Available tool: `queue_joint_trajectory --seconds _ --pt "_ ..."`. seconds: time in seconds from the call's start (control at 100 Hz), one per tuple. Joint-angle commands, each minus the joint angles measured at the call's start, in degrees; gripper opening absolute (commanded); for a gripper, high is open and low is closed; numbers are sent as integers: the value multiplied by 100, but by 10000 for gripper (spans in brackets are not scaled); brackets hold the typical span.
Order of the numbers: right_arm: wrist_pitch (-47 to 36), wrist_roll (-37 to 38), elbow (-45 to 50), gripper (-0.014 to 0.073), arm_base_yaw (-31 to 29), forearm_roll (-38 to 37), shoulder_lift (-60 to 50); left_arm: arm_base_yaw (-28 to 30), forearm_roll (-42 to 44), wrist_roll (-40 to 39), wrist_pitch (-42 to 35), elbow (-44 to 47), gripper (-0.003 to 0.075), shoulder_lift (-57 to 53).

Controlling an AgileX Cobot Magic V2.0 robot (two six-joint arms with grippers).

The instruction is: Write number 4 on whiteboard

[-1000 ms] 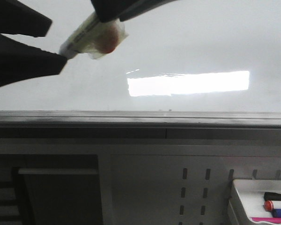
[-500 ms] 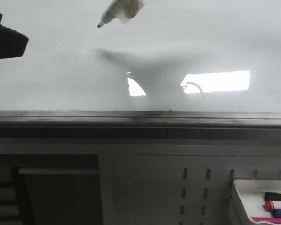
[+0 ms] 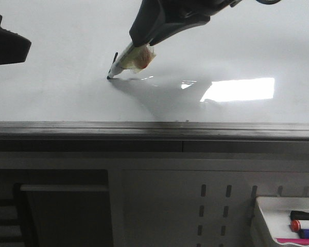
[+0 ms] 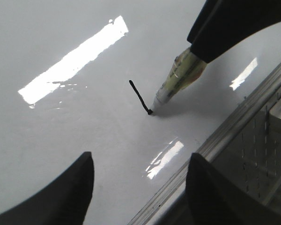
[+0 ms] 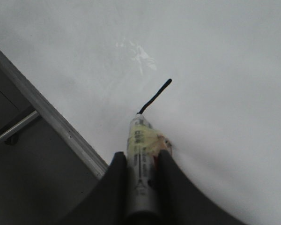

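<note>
The whiteboard (image 3: 56,98) lies flat with a dark edge rail (image 3: 144,131) along its near side. My right gripper (image 3: 140,37) is shut on a marker (image 3: 124,60) wrapped in yellowish tape, its tip touching the board. Of the number 4, only one short slanted black stroke (image 3: 115,55) shows, ending at the tip. The right wrist view shows the right gripper (image 5: 143,159), marker (image 5: 140,136) and stroke (image 5: 154,96). My left gripper (image 4: 139,183) is open and empty above the board, near the rail; it shows the marker (image 4: 178,77) and stroke (image 4: 139,97).
A small white tray (image 3: 262,216) holding red, blue and black markers (image 3: 304,225) sits at the lower right, below the board. A perforated grey panel (image 3: 211,206) runs under the rail. A bright rectangular light reflection (image 3: 242,88) lies right of the marker.
My right gripper has come down and brought the marker tip onto the board, and a short slanted stroke has appeared. The left gripper drew back to the left edge a second ago.
</note>
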Motion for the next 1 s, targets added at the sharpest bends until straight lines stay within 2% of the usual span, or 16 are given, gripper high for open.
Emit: queue_joint_trajectory --seconds 0.0,0.09,0.22,0.34,0.62,0.85,0.99 --pt "-350 -21 -102 -70 -14 -3 -193 -22 -87 -63 -341 -142 400 -53" --pt "-269 -21 -102 -70 -79 -30 -271 -22 -87 -63 -341 -142 400 -53" --pt "310 -21 -76 -63 -388 -30 -455 -22 -87 -63 -341 -142 400 -53" --pt "363 -21 32 -64 -587 -81 -617 -22 -87 -63 -351 -142 400 -53" --pt "271 -60 -394 -65 -121 -138 -759 -22 -87 -63 -362 -142 400 -53" --pt "148 -60 -589 -64 -362 -237 -342 -22 -87 -63 -362 -142 400 -53" --pt "573 -60 -564 -64 -378 -211 -217 -22 -87 -63 -362 -142 400 -53"
